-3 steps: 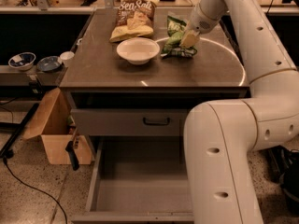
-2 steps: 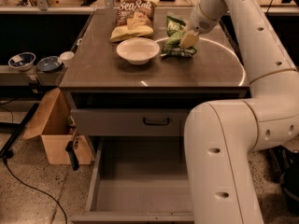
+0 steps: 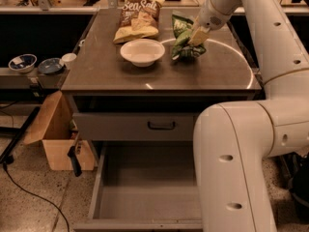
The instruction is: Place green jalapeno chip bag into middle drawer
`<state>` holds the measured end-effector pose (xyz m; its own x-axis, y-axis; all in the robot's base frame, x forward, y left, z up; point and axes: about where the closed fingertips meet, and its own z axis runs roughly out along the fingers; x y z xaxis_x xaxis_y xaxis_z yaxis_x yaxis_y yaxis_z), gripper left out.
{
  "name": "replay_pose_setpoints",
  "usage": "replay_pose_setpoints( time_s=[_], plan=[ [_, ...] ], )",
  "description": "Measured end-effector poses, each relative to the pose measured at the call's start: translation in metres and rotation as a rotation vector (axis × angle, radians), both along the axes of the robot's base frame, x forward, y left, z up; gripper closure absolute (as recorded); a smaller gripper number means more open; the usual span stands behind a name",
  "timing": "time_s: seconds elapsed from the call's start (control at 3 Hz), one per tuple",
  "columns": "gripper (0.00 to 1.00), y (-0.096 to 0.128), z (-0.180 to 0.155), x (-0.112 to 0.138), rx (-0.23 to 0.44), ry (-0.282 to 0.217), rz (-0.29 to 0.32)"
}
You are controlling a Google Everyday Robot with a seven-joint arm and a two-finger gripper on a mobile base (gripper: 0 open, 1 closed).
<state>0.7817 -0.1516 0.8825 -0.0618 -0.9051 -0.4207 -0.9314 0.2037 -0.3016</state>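
The green jalapeno chip bag (image 3: pixel 183 40) is crumpled and half upright on the right part of the brown tabletop (image 3: pixel 106 66), just right of the white bowl (image 3: pixel 142 51). My gripper (image 3: pixel 198 36) reaches down from the upper right and is shut on the bag's right side, with the bag's bottom still at the tabletop. The middle drawer (image 3: pixel 145 197) is pulled out at the bottom of the view, below the cabinet; its grey floor is bare. My white arm covers the drawer's right part.
A brown-and-yellow Sea Salt bag (image 3: pixel 137 18) lies behind the bowl. A shut grey drawer front with a black handle (image 3: pixel 161 125) is above the open drawer. A cardboard box (image 3: pixel 58 139) stands on the floor at left. Small bowls (image 3: pixel 24 62) sit on a left shelf.
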Motion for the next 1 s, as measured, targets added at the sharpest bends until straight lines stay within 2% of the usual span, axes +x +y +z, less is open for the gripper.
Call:
replay_pose_setpoints(
  time_s=[0.67,1.0],
  plan=[
    [1.0,-0.022,0.048,-0.039,-0.019,-0.038,0.07],
    [1.0,-0.03,0.056,-0.057,-0.024,-0.037,0.102]
  ],
)
